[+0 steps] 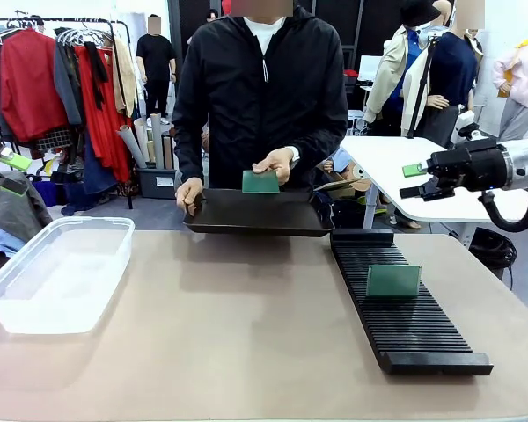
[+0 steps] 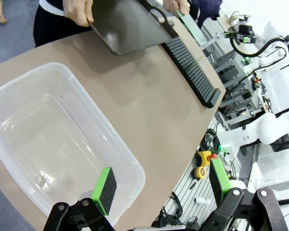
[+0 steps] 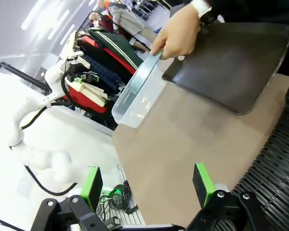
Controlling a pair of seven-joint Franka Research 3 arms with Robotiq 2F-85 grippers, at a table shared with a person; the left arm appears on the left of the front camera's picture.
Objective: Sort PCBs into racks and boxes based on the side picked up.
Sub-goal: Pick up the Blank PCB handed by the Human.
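1. Rack: long, black, fine slots. It lies on the right part of the worktop, running from the near edge toward the person.
2. Clear tub: colourless plastic w/ rounded corners and a rim, on the left part of the worktop, well apart from the rack.
3. PCB no. 1: stands upright in a slot approx. mid-rack, dark green face toward the robot's side.
4. PCB no. 2: pinched at an upper corner by the person's hand, hanging just above the black tray. Plain dark green face toward the front cam.
5. Black tray: smooth w/ rim, at the far edge of the worktop between clear tub and rack. The person's other hand grips the end nearer the clear tub. It looks tilted in the left wrist view; whether it rests on the worktop can't be told.
6. Left claw: released, jaws wide, green pads apart w/ nothing between. It hangs above the clear tub's outer side, not touching it.
7. Right claw: released too, jaws spread, grasping nothing. It is in the air off the worktop's right side, higher than the rack and apart from it, fingers pointing toward the middle.
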